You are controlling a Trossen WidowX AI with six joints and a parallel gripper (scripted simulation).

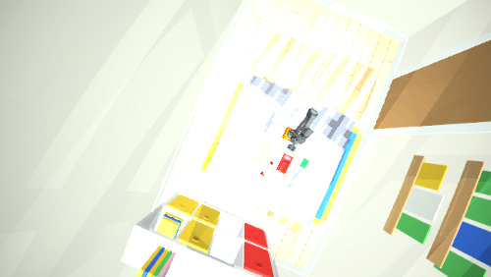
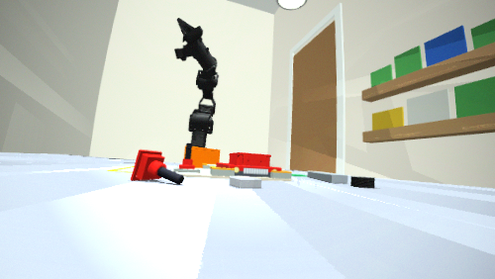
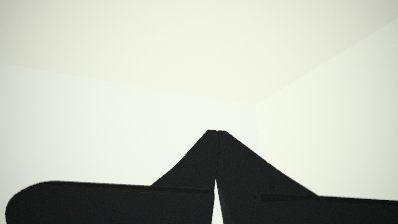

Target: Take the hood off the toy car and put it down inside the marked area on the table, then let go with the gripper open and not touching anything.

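Observation:
The red toy car point(image 1: 284, 164) point(image 2: 249, 160) stands on the table in front of the arm. Its hood cannot be told apart from the rest of the red body at this size. The marked area shows in the top view as a thin pale yellow outline, to the left of the car. My gripper point(image 1: 292, 147) point(image 2: 179, 20) point(image 3: 215, 139) is shut, its fingertips meeting with nothing between them. It is raised high above the table and points upward; the wrist view shows only plain walls and ceiling beyond the fingers, with no car or marked area.
An orange box point(image 1: 288, 134) point(image 2: 207, 156) stands by the arm's base. A red block with a black peg point(image 2: 148, 165) lies at the front left, and a smaller red piece point(image 2: 187, 163) lies behind it. A green piece point(image 1: 304, 163) and a grey block point(image 2: 328, 177) lie right of the car.

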